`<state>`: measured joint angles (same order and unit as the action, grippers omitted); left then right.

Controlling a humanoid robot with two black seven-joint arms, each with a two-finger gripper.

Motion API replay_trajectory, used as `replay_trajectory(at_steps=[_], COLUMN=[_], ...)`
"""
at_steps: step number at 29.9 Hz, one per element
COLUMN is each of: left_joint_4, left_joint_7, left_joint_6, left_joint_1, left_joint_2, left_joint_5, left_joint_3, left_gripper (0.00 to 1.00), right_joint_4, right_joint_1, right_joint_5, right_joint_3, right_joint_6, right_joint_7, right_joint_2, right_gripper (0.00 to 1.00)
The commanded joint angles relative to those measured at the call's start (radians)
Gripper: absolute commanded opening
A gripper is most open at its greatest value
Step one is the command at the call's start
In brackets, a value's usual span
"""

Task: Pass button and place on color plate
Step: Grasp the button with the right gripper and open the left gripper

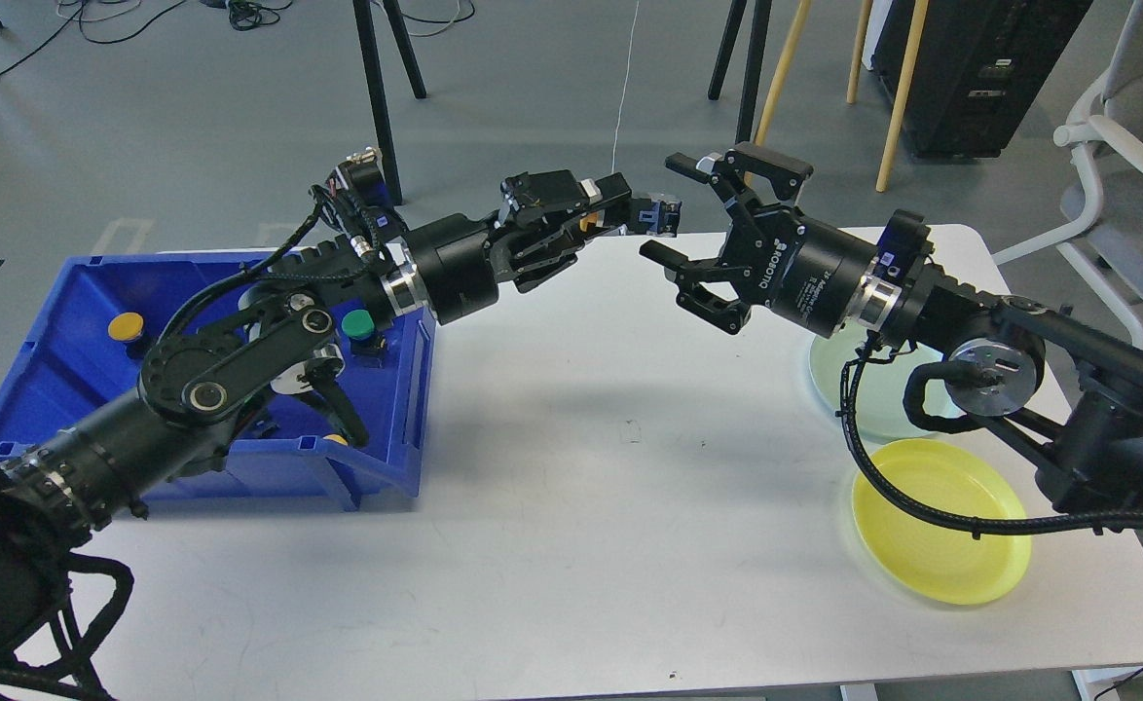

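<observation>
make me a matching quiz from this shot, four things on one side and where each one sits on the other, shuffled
Things:
1. yellow plate
2. pale green plate
3. green button
4. blue bin

Places:
A. inside the bin, near its right wall
B. near right corner of the white table
C. left end of the table
D. right side of the table, partly hidden under the right arm

Pairs: 1-B, 2-D, 3-A, 4-C

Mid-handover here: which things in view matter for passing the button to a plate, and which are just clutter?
Job:
left gripper holding a button
right gripper, open
yellow plate
green plate
blue bin with spare buttons: yellow, green

Lying about:
chair
floor cables
stand legs
</observation>
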<state>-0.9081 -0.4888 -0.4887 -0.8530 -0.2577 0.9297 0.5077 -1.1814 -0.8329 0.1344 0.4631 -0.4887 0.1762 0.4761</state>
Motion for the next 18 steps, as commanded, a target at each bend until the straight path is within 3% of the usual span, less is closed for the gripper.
replay_trajectory(at_steps=[1, 3, 11, 13, 15, 18], left_joint_4=[0.000, 0.000, -0.006, -0.011, -0.012, -0.017], left_joint_7=[0.000, 0.000, 0.000, 0.000, 0.000, 0.000], left_joint_6=[0.000, 0.000, 0.000, 0.000, 0.000, 0.000], left_joint_1=[0.000, 0.002, 0.002, 0.002, 0.003, 0.003], left_joint_2=[-0.002, -0.002, 0.000, -0.002, -0.003, -0.009], left_joint_5=[0.000, 0.000, 0.000, 0.000, -0.002, -0.003], left_joint_3=[0.000, 0.000, 0.000, 0.000, 0.008, 0.012], left_gripper=[0.03, 0.03, 0.07, 0.18, 0.42, 0.63], right_joint_4=[0.002, 0.002, 0.002, 0.002, 0.002, 0.002], right_joint_1=[0.000, -0.003, -0.009, -0.012, -0.014, -0.014], right_joint_5=[0.002, 0.002, 0.004, 0.005, 0.007, 0.008], right_joint_3=[0.000, 0.000, -0.003, -0.003, -0.004, -0.006], right_joint_6=[0.000, 0.000, 0.000, 0.000, 0.000, 0.009], right_joint_7=[0.000, -0.001, -0.003, -0.004, -0.004, -0.007], right_joint_2=[-0.002, -0.002, -0.002, -0.002, -0.002, -0.002], right_gripper=[0.21, 0.12, 0.06, 0.06, 0.05, 0.05])
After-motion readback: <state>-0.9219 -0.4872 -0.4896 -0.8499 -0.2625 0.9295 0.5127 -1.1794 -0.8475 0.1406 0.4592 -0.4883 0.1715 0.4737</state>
